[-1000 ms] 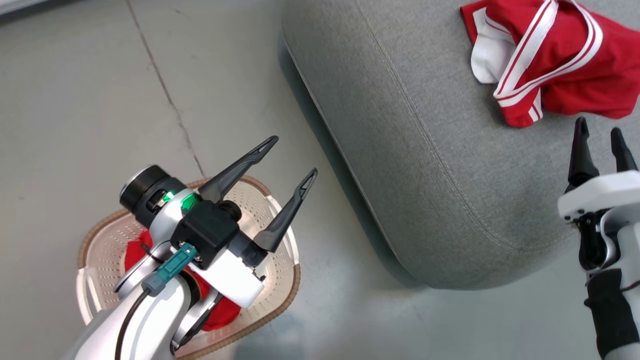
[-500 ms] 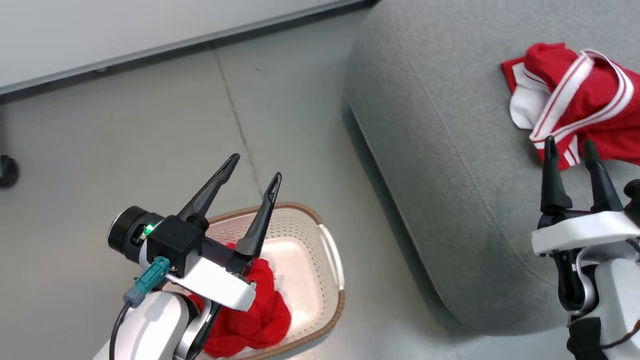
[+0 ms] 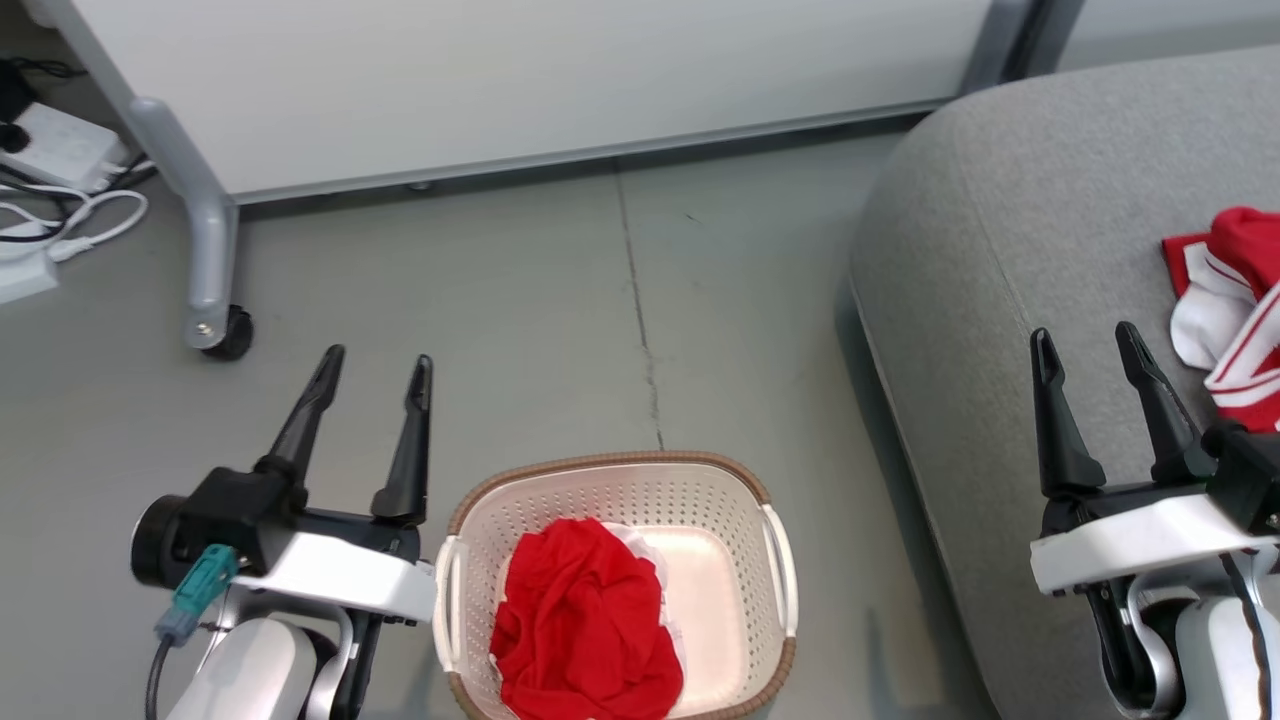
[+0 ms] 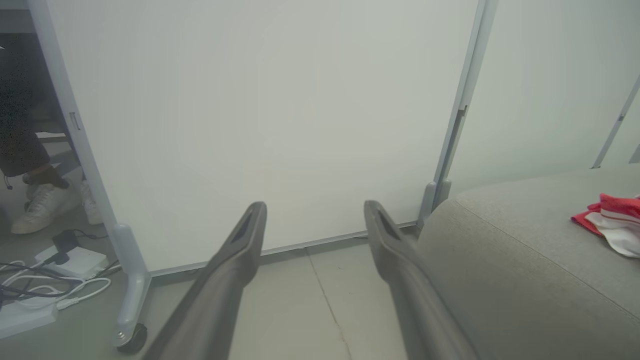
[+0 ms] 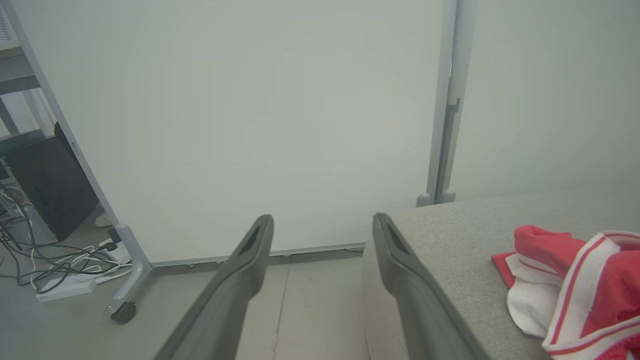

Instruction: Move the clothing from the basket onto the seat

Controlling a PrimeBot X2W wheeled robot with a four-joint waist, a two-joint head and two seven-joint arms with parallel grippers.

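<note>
- The basket [image 3: 612,462] stands on the floor [image 3: 560,300]. It is near the seat [image 3: 1000,230] but does not touch it.
- A red cloth [image 3: 585,625] lies bunched up in the basket, with a bit of white showing at its edge.
- A striped cloth [image 3: 1235,310], red and white, lies on the seat.
- The left gripper [image 3: 378,355] hangs just left of the basket. Its fingers are spread apart and hold nothing.
- The right gripper [image 3: 1082,332] is over the seat's edge, near the striped cloth. Its fingers are spread apart too and hold nothing.
- A pale panel [image 3: 500,80] on wheels stands behind.
</note>
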